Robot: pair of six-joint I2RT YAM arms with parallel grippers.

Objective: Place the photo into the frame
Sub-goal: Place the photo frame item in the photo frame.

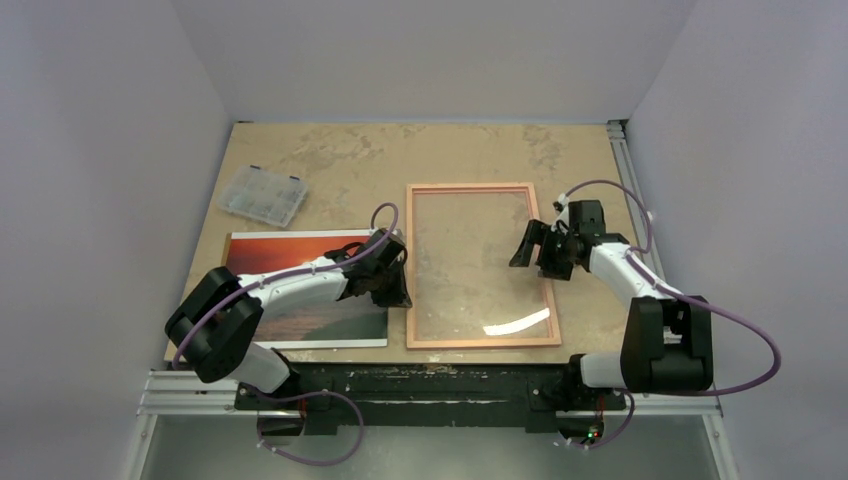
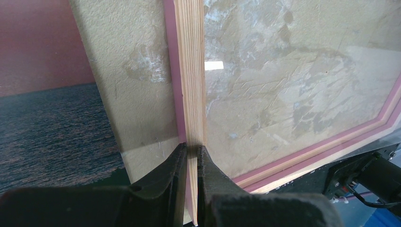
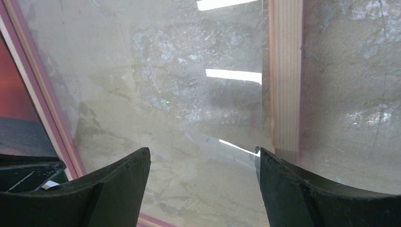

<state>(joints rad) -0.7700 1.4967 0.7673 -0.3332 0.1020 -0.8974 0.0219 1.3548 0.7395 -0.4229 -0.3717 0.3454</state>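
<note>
Thin pinkish light-wood picture frame w/ clear pane [image 1: 483, 187] lies flat mid-way across the tan bench [image 1: 400, 150], long axis near-to-far. Left gripper [image 2: 191, 151] is clamped on its left rail, close to the near-left corner. Glossy red-orange sunset photo [image 1: 290, 250] lies flat just left of that rail (partly under the left arm), long axis left-to-right, so it prob. needs a quarter turn. Left arm is nearer it. Right gripper [image 3: 203, 156] hangs wide apart, holding nothing, over the frame's right rail, well apart from the photo.
</note>
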